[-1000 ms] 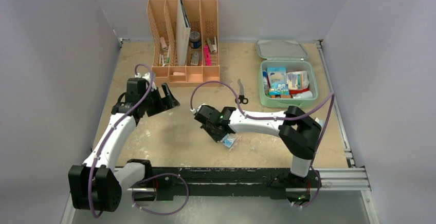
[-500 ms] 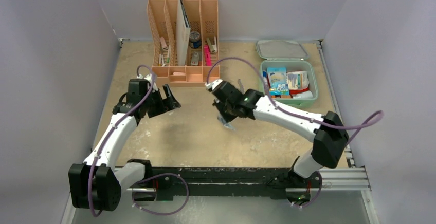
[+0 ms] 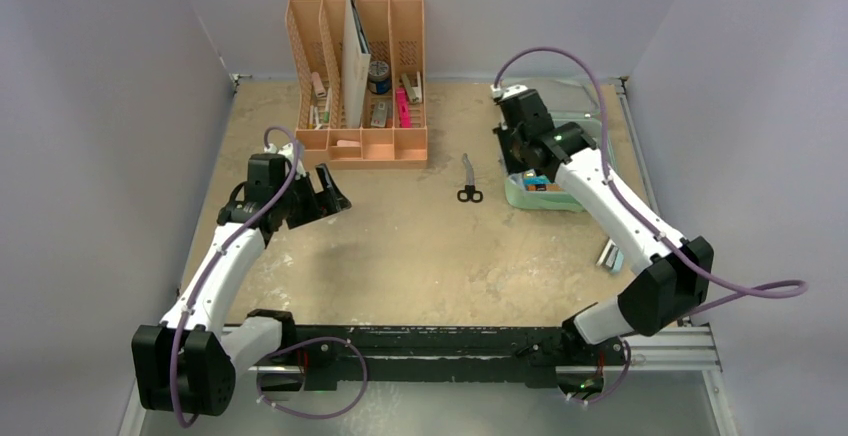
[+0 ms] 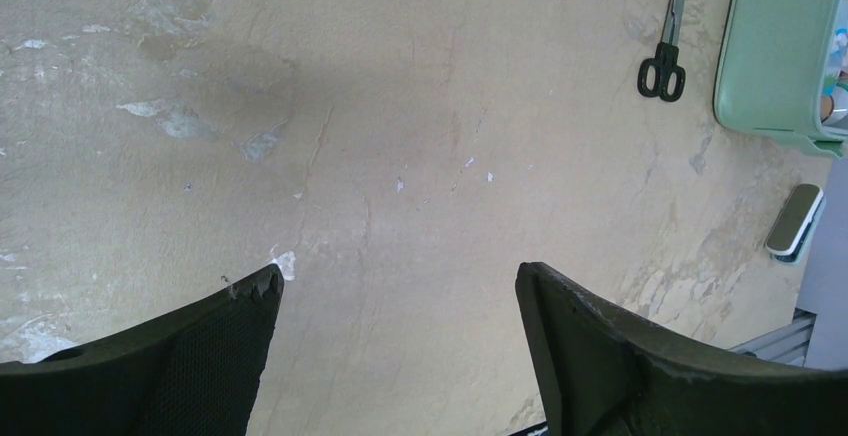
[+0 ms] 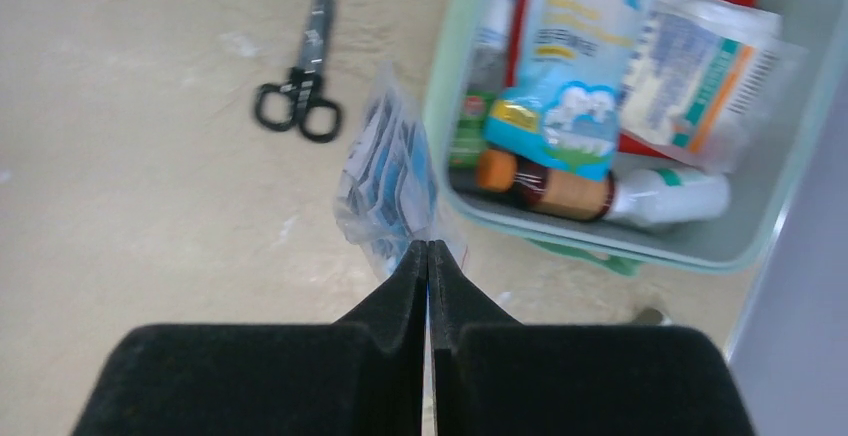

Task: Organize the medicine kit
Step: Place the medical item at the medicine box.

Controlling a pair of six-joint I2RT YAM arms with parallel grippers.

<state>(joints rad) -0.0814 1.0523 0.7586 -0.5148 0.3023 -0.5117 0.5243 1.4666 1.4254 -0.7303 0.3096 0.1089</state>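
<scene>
With my right hand [image 5: 428, 251] clamped fully shut, I am pinching one edge of a seemingly limp, light, slippery clear sachet packet [image 5: 395, 181] just beside the open medicine kit [image 5: 640, 246] near the table's [image 3: 400, 256] far right corner, while my left hand [image 4: 398, 276] is hovering wide open, empty.

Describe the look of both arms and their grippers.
Both the left arm and the right arm have white tubular links between chunky black joint housings. A purple cable loops along each. The left gripper and the right gripper each have two broad matte black fingers.
</scene>
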